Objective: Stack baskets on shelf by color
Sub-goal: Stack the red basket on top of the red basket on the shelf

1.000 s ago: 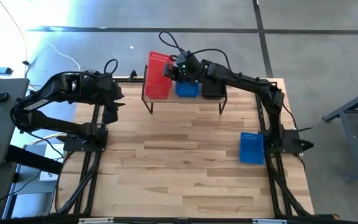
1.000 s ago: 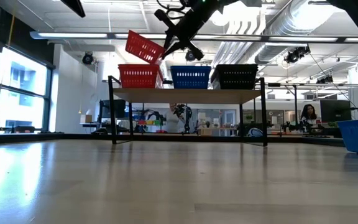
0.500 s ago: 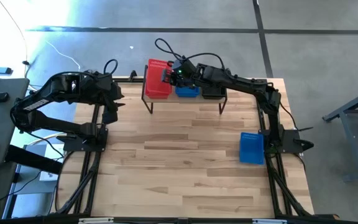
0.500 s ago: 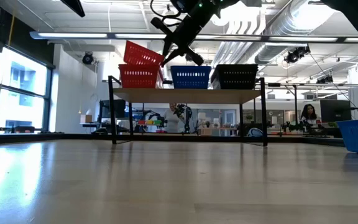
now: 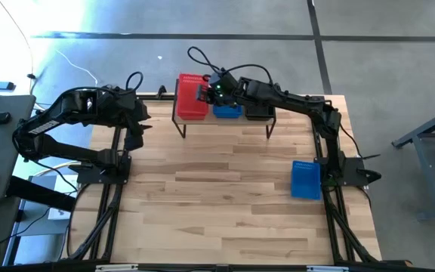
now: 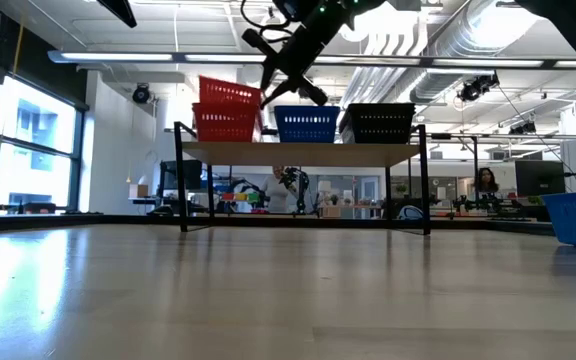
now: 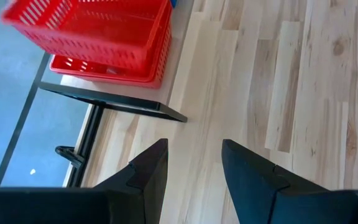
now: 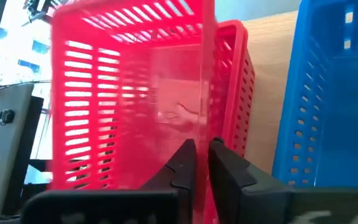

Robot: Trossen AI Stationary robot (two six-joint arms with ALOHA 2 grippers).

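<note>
The shelf (image 5: 225, 119) carries three stacks side by side: red baskets (image 6: 226, 122) at one end, a blue stack (image 6: 307, 123) in the middle, a black stack (image 6: 379, 122) at the other end. The right gripper (image 8: 202, 163) is clamped on the wall of the top red basket (image 8: 132, 93), being lowered onto the red pile. One lone blue basket (image 5: 305, 179) lies on the surface; the left gripper (image 7: 191, 168) hangs open off to the side.
</note>
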